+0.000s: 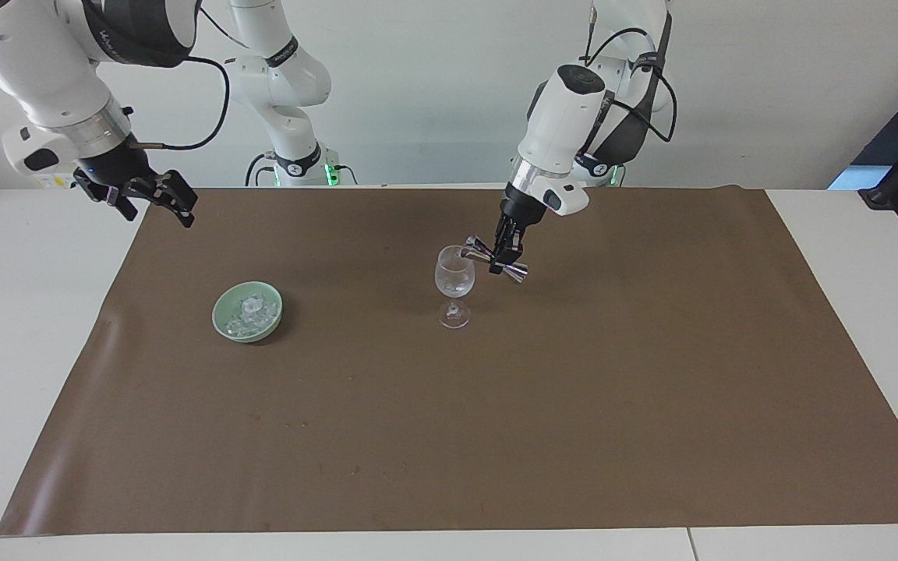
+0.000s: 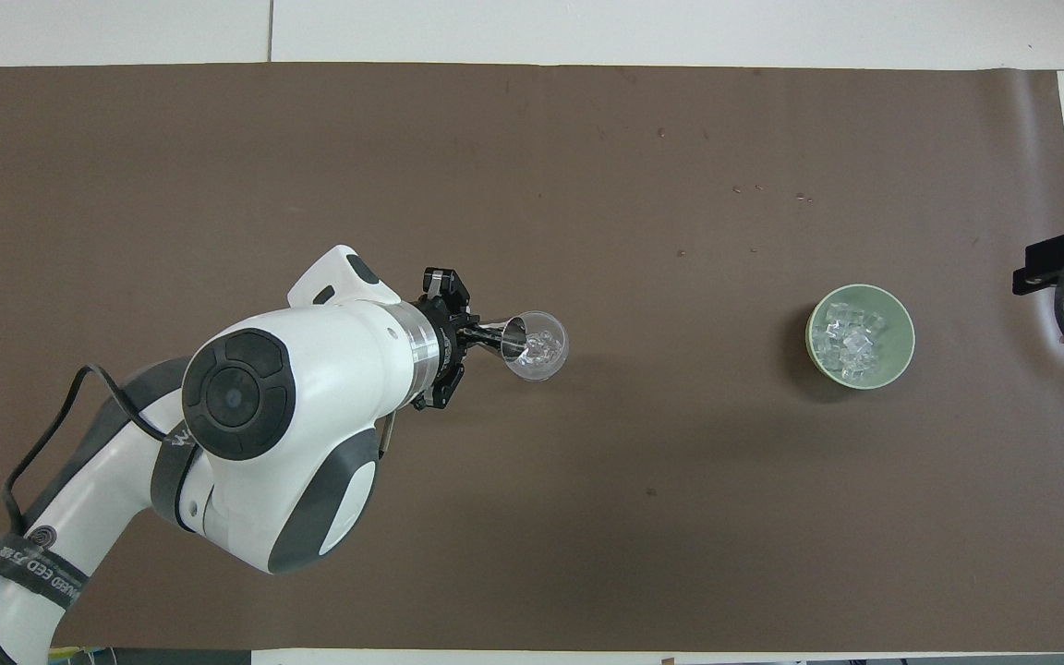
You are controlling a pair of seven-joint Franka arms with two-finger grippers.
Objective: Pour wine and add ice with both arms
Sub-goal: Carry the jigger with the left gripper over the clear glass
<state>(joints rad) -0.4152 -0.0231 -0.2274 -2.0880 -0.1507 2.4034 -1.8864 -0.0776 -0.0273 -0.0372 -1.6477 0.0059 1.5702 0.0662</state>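
1. Facing view: left end effector (image 1: 504, 255) clamped shut on a metal jigger (image 1: 494, 262), tipped over the wine glass (image 1: 454, 283) rim. Right end effector (image 1: 154, 196) spread open, empty, waiting over the brown mat (image 1: 574, 405) corner.
2. Overhead view: ice (image 2: 850, 344) in a green bowl (image 2: 901, 368), toward the right arm's end of the bench (image 2: 587, 28); glass well apart from it.

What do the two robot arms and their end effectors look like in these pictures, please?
Both arms are glossy white with rounded shells and dark grey-black joint bands. The left arm has a silver wrist ring, loose black cables and a lettered black band near its base. The right arm matches, with a silver wrist ring. The left end effector and right end effector are black linkage claws.
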